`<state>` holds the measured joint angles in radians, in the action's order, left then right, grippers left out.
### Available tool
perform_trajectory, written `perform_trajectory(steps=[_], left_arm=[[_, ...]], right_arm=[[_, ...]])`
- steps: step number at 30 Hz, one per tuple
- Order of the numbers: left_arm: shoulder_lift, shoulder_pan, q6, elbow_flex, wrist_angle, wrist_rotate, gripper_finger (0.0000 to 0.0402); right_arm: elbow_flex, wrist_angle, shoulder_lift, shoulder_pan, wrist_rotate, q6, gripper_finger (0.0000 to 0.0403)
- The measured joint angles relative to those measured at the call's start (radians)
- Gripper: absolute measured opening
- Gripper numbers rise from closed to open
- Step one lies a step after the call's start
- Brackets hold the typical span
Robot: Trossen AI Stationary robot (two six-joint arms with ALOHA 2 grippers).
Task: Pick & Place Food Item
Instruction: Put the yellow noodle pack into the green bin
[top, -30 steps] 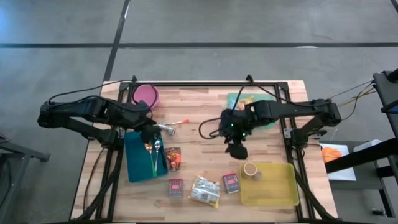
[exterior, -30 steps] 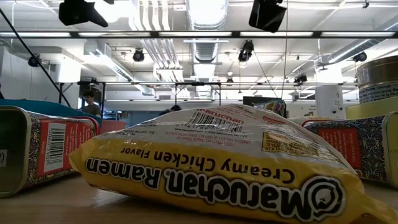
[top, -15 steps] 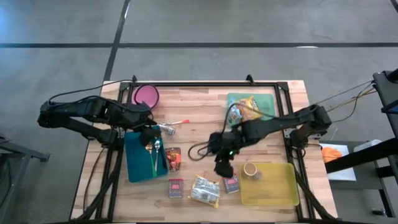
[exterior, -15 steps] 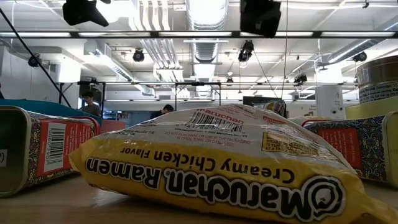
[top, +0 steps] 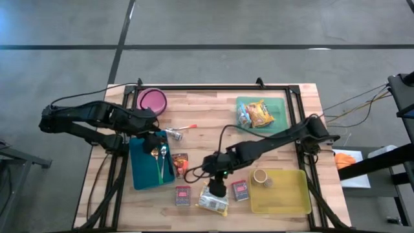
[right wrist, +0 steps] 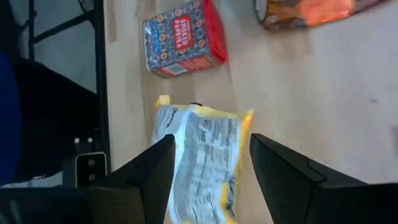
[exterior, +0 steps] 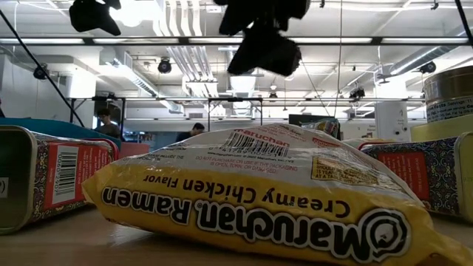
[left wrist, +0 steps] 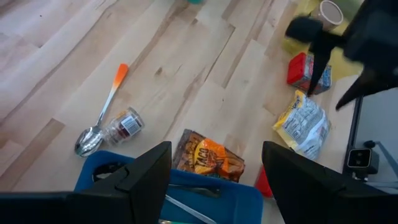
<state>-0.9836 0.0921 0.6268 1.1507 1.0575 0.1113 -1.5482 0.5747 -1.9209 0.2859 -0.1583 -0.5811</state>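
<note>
Nearest the front edge of the pale wooden-plank table (top: 207, 123) lies a yellow plastic pack of Maruchan creamy chicken ramen (top: 212, 199), flat on the wood, w/ a small red patterned tin (top: 183, 195) just beside it on one side and a second red patterned tin (top: 240, 189) on the other. The right tool (top: 217, 188) hangs directly above the ramen pack, not touching it; its two dark fingers (right wrist: 292, 171) stand partly apart w/ nothing between them, the pack showing in the gap. To the right sits a shallow yellow plastic tray (top: 288, 197) holding a small round can (top: 261, 177). Farther back on the left, a blue rectangular tray (top: 141, 173) carries cutlery; an orange snack packet (top: 180, 165) lies just beside it. The left tool (top: 153, 140) hovers over the blue tray's far end, fingers partly apart, empty. Beyond it lie a metal spoon w/ orange handle (top: 183, 128) and a small jar (left wrist: 123, 124). At the far side: a pink round bowl (top: 152, 99) and a green tray (top: 279, 105) w/ snack bags.
</note>
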Motion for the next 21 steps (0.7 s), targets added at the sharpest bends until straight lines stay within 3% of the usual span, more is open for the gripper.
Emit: perform_trajectory(steps=[21], left_arm=[[0.000, 0.000, -0.010, 0.000, 0.003, 0.000, 0.0258]], right_arm=[[0.000, -0.094, -0.168, 0.005, -0.037, -0.044, 0.0203]])
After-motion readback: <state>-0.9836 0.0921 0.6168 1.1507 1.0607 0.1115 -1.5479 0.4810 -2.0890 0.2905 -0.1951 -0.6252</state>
